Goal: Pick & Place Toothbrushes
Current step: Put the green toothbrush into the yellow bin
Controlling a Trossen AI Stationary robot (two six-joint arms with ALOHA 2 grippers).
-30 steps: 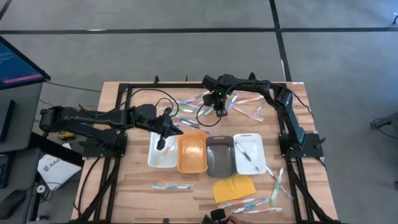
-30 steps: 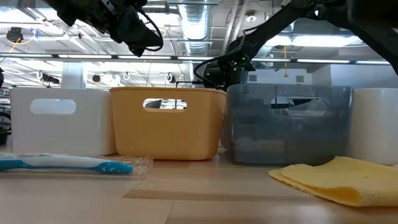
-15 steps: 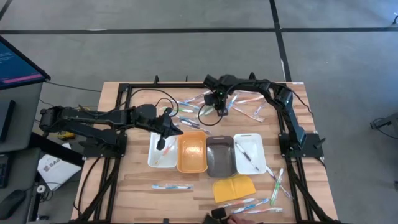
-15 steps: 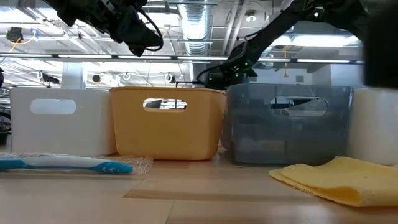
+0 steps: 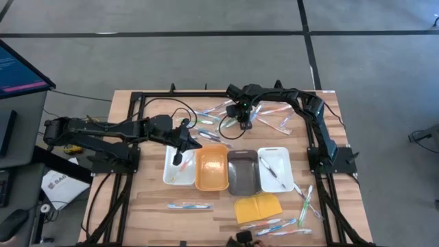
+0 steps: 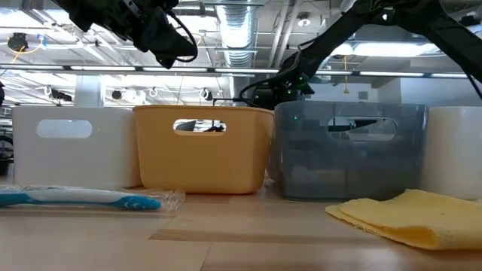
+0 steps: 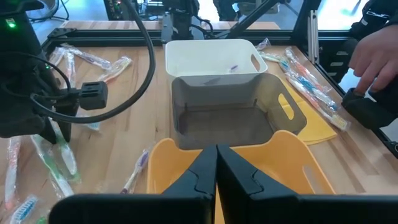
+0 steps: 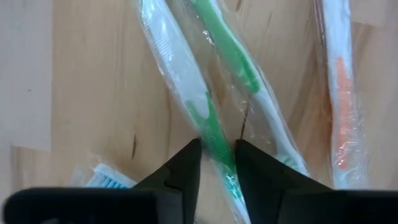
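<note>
Several wrapped toothbrushes (image 5: 273, 115) lie flat on the table's far middle. My right gripper (image 5: 244, 123) points down among them, closing on a green-and-white toothbrush (image 8: 186, 87). Another green one (image 8: 239, 62) and an orange one (image 8: 339, 99) lie beside it. More toothbrushes lie near the front edge (image 5: 188, 205), and one lies in the right white tray (image 5: 274, 169). My left gripper (image 5: 180, 155) hangs shut with nothing in it above the left white tray (image 5: 171, 171) and the orange tray (image 5: 212, 168); the left wrist view shows its shut fingers (image 7: 216, 163). My right gripper has the toothbrush's green handle part (image 8: 211, 134), in its clear wrapper, between its two fingers. The fingers come from above, pointing down, and lie across the brush. The toothbrush lies flat on the wood, not lifted.
Four trays stand in a row at mid table: white, orange, grey (image 5: 242, 171), white. A yellow pad (image 5: 258, 207) lies in front of them. A blue toothbrush (image 6: 83, 199) lies at the near left. A person's hand (image 7: 373, 50) shows at the table's near edge.
My right gripper has sunk a little, down onto the toothbrushes at the far middle of the table. The toothbrushes have stayed where they were.
</note>
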